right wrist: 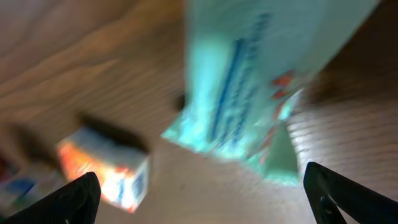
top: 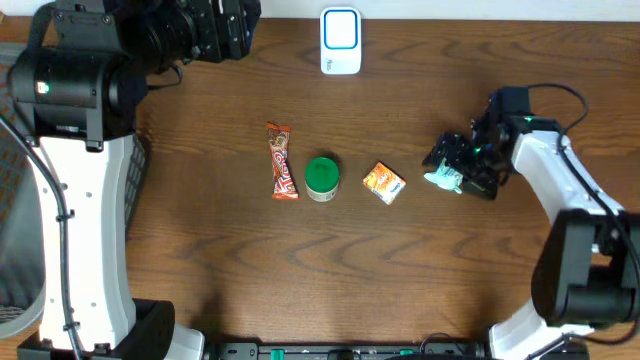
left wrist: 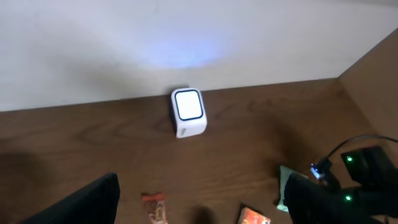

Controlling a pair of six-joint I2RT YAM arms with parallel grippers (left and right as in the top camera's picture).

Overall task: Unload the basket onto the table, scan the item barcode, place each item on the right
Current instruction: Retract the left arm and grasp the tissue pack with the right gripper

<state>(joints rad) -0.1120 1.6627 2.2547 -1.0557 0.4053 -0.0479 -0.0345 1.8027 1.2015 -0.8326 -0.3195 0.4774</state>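
1. Teal flat packet [right wrist: 249, 87] sits on brown wooden table [top: 200, 260], between right gripper [right wrist: 202, 186] fingers, spread wide, not gripping it.
2. Small orange cardboard box [top: 384, 183] near it.
3. Left gripper [left wrist: 199, 199] fingers apart, empty, above the table, well apart from white cube scanner with blue-lit screen [left wrist: 188, 112].

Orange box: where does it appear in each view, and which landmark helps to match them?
Overhead: orange box right of centre, beside the green jar.
Left wrist: orange box at bottom edge, right of centre, cut off.
Right wrist: orange box lower left, blurred.
Shared landmark: teal packet, to its right in overhead and right wrist.
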